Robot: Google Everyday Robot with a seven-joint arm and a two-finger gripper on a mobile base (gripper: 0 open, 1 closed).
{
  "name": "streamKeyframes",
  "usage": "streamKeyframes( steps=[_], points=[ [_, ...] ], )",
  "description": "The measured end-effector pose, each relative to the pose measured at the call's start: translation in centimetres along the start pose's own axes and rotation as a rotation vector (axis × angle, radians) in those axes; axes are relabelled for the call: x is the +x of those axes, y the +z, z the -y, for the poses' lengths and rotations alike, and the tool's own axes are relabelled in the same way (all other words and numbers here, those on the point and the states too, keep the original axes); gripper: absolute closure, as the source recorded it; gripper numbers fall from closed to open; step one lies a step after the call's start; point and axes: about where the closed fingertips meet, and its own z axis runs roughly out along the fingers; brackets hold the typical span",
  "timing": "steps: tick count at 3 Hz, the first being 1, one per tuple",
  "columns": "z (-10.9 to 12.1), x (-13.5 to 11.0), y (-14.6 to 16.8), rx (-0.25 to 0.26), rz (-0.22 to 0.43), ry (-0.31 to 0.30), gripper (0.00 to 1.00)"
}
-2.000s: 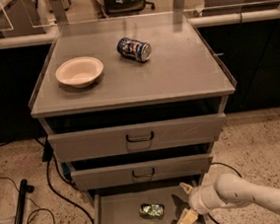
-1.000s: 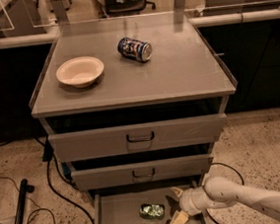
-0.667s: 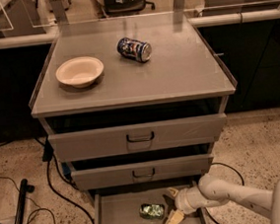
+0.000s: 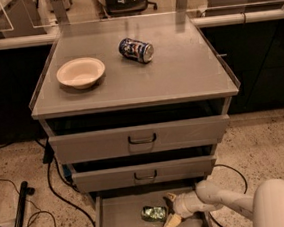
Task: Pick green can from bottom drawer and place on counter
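Observation:
The green can [image 4: 153, 213] lies on its side on the bare floor of the pulled-out bottom drawer [image 4: 120, 223]. My gripper [image 4: 169, 213] reaches into the drawer from the right on a white arm, open, with one cream finger [image 4: 171, 224] in front of the can and the other behind it, close to the can's right end. The counter [image 4: 178, 74] is the grey cabinet top above.
A cream bowl [image 4: 80, 72] and a blue-and-white can [image 4: 136, 50] on its side rest on the counter. Two upper drawers [image 4: 140, 138] with dark handles stick out slightly above the bottom one. Black cables and a dark pole [image 4: 19, 218] lie on the floor at left.
The gripper has moved left along the bottom drawer, from well right of the green can to right beside it. The can has not moved.

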Motion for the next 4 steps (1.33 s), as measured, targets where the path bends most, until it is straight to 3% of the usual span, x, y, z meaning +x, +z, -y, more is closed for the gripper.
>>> streamKeyframes(
  steps=[2, 4],
  points=[
    [1.0, 1.2, 3.7, -0.014, 0.023, -0.003, 0.00],
    [0.3, 2.3, 7.1, -0.031, 0.028, -0.007, 0.00]
  ],
)
